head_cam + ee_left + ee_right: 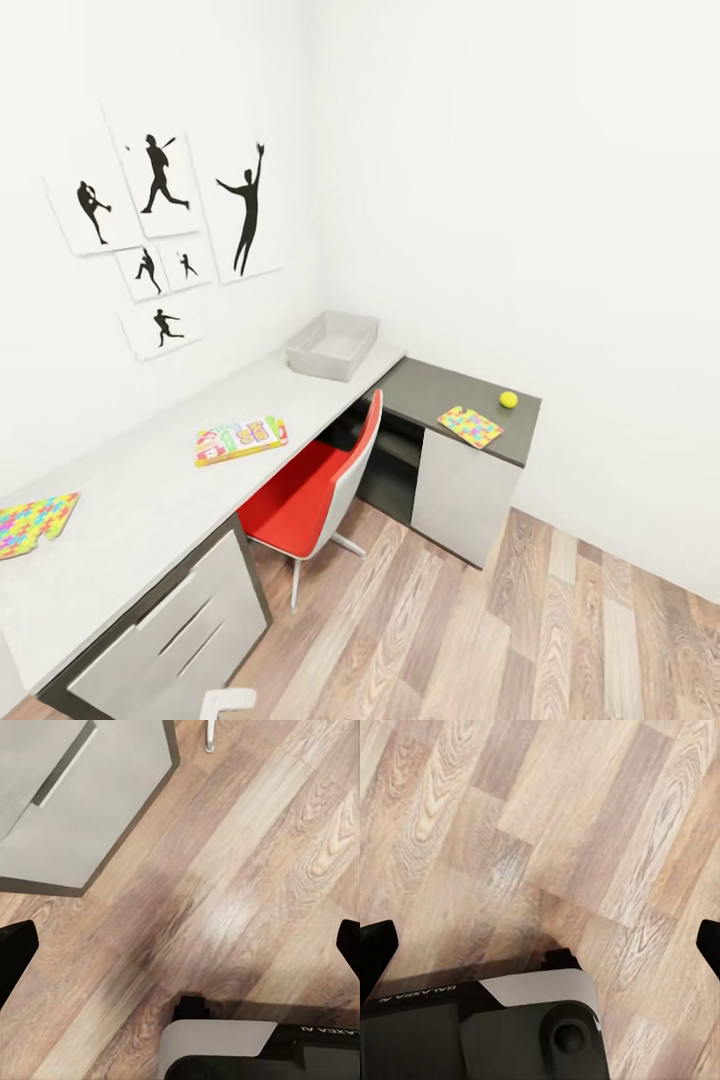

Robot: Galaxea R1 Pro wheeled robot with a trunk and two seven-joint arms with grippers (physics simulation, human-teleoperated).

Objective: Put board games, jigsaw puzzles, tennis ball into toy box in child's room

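Observation:
On the pale grey table (150,470) along the left wall lies one colourful board game (240,440). A mosaic jigsaw puzzle (35,522) rests at the table's near left end. The translucent grey toy box (320,362) stands in the far corner and looks empty. A second jigsaw puzzle (470,425) and the tennis ball (508,399) sit on the lower dark grey section (440,385). The bed is out of view. My left gripper (180,952) and right gripper (540,949) hang open over the wood floor, holding nothing, with black fingertips (15,952) at the picture edges.
A red-and-white swivel chair (320,490) is tucked under the table between the board game and the dark section. White drawers (180,630) front the near end of the table. Baseball silhouette pictures (160,220) hang on the left wall. Wood-plank floor (520,620) spreads to the right.

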